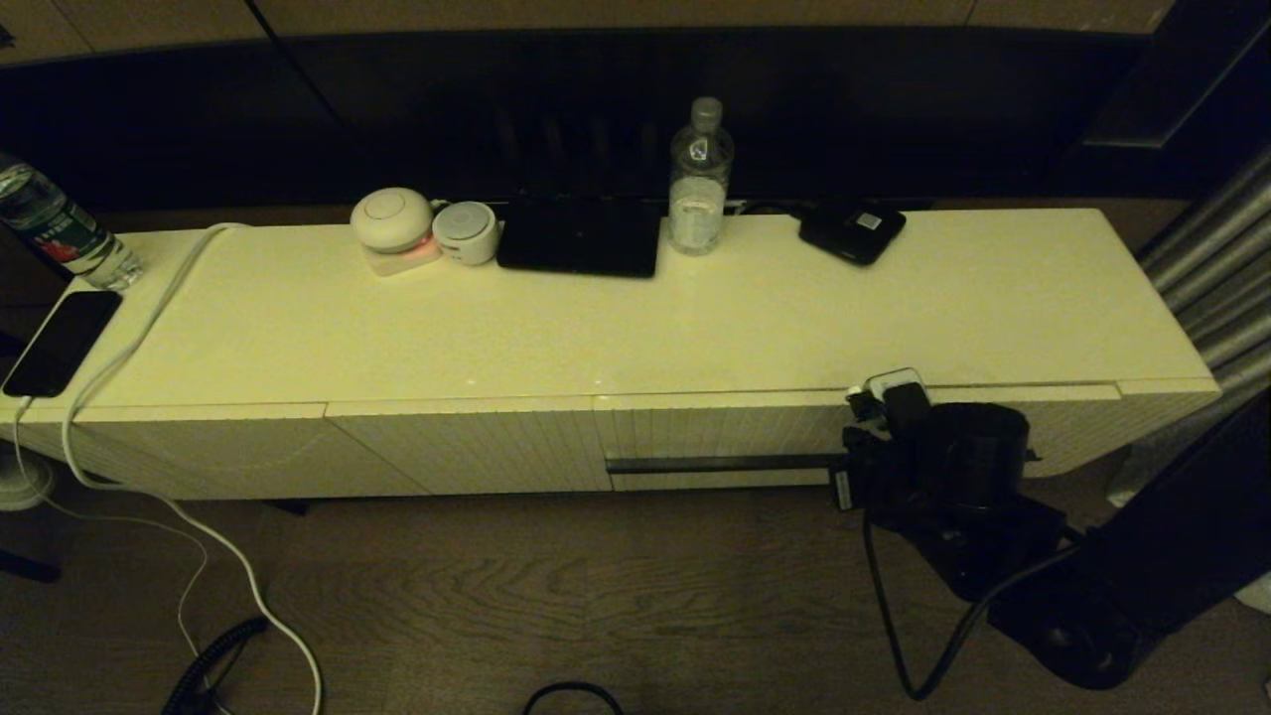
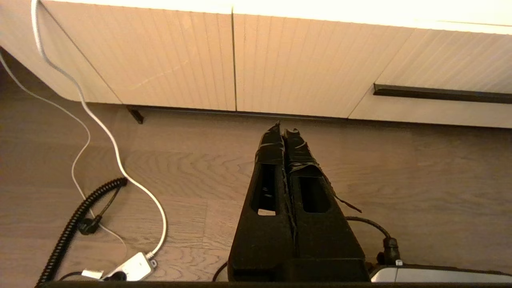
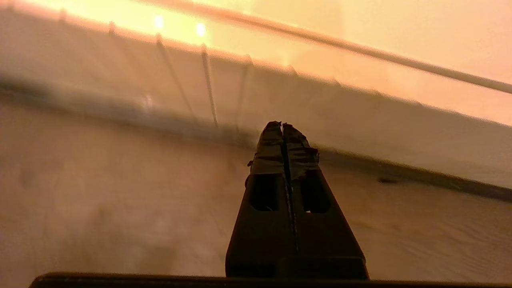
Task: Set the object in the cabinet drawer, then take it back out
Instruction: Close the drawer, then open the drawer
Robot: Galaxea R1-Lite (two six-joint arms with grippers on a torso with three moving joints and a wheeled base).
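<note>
Right gripper [image 3: 283,126]: jaws pressed together, nothing between them, tips wrapped in wrinkled black tape, tapered black fingers with oval cut-outs. It is close in front of the ribbed front of the cabinet drawer [image 3: 280,100], low near the wood floor; that view is smeared. In the head view the right gripper [image 1: 862,452] and its bulky black wrist sit at the right part of the drawer front, covering the right end of the handle strip [image 1: 725,464]; its tips are hidden there.

Left gripper [image 2: 284,129]: jaws together too, same taped black fingers, held low over the wood-grain floor [image 2: 420,180], apart from the cabinet. Not seen in the head view.

Cabinet drawer [image 1: 725,432]: closed, cream-white, vertical ribs, long dark flat handle strip; the left wrist view shows the drawer [image 2: 448,72] and the strip's left end [image 2: 440,94] beside plain ribbed panels [image 2: 160,60].

Only the head view shows the cabinet top [image 1: 695,328], smooth and cream: clear water bottle [image 1: 700,179] with a small label, not readable; flat black pad [image 1: 581,238]; small black box [image 1: 852,230] with a pale sticker; two round white gadgets [image 1: 422,230]; a phone [image 1: 60,343] and second bottle [image 1: 65,230] with green label, writing unreadable, at the left end. White cable [image 1: 149,318] hangs off the left end to the floor. Left wrist view adds a coiled black cord [image 2: 80,216] and a white plug block [image 2: 128,270] on the floor.
</note>
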